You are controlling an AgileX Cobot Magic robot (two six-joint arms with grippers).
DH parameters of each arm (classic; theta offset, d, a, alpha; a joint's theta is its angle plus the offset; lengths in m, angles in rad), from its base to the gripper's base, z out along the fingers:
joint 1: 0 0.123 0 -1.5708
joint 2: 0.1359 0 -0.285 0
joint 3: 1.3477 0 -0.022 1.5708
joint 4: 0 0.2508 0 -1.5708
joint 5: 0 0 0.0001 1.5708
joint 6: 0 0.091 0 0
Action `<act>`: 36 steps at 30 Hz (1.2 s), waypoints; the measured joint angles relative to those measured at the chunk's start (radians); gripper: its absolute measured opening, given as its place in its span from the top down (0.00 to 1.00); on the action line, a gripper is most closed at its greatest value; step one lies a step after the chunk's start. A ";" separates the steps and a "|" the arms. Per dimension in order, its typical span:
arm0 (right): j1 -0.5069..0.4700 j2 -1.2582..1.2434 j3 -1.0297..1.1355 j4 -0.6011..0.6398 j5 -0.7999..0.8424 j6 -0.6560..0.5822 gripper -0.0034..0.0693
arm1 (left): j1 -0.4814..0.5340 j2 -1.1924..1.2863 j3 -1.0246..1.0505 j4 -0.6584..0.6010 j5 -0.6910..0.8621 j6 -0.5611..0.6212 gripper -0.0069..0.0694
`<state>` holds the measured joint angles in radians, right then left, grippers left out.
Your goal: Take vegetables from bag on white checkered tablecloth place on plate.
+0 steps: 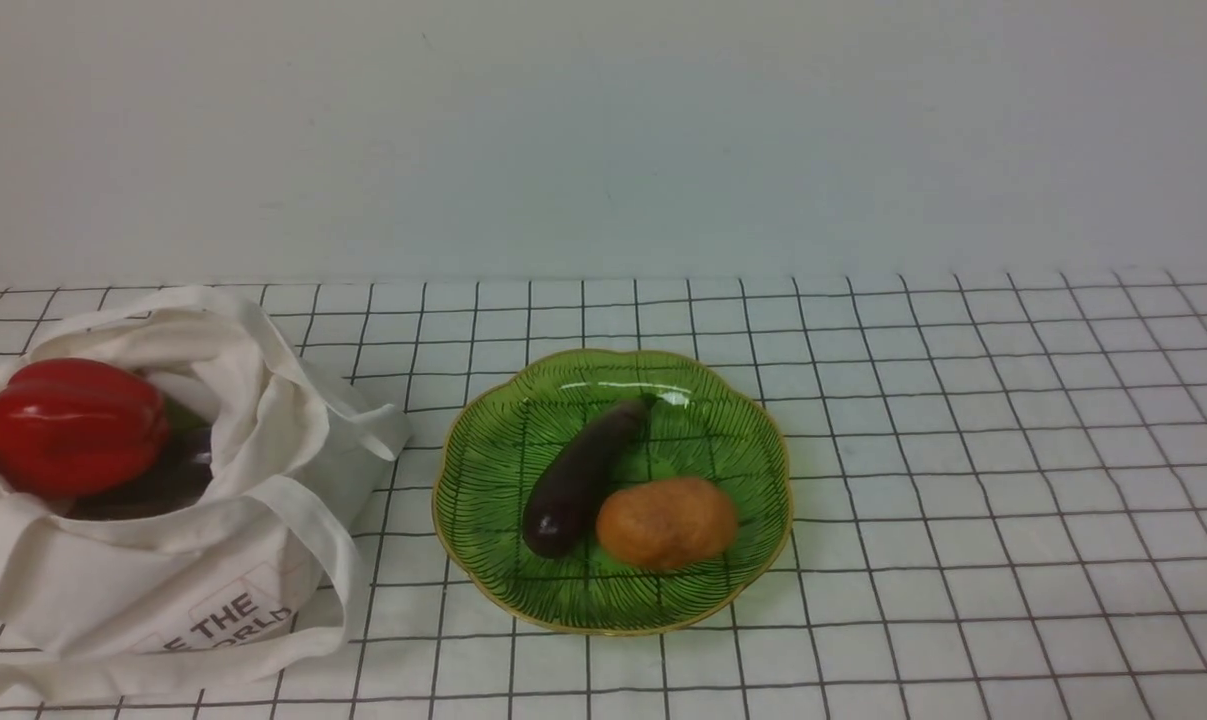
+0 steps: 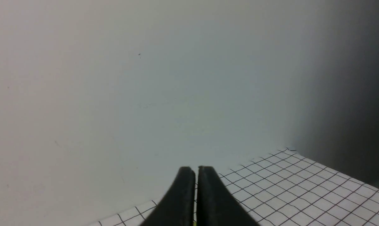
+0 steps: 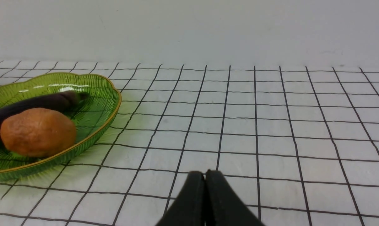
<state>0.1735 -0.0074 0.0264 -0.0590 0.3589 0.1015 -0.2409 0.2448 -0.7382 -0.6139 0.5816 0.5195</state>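
Closest in, the black left gripper (image 2: 196, 172) has its two fingers closed on nothing, and the black right gripper (image 3: 205, 173) is likewise closed and empty, low over the white checkered tablecloth (image 1: 963, 450). Farther out on the left, the soft off-white canvas bag (image 1: 143, 590) with black lettering slumps open, a glossy red bell pepper (image 1: 73, 425) resting in its mouth. To its right, the translucent green gold-rimmed glass plate (image 1: 723, 420) holds a slim dark purple eggplant (image 1: 583, 475) with an orange-brown oval potato (image 1: 666, 522) just beside it. Behind stands a plain pale wall (image 1: 603, 130).
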 joint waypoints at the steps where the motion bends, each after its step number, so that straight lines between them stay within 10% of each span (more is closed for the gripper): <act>1: 0.000 0.000 0.000 0.000 0.000 0.000 0.97 | 0.000 -0.006 0.000 0.043 0.012 -0.026 0.92; 14: 0.000 0.000 0.000 0.000 0.000 0.003 0.97 | 0.172 -0.255 0.352 0.527 -0.039 -0.520 0.92; 36: 0.000 0.000 -0.001 0.000 0.002 0.003 0.97 | 0.236 -0.259 0.763 0.590 -0.194 -0.528 0.92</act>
<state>0.1735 -0.0074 0.0256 -0.0590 0.3612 0.1047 -0.0049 -0.0139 0.0250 -0.0236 0.3876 -0.0080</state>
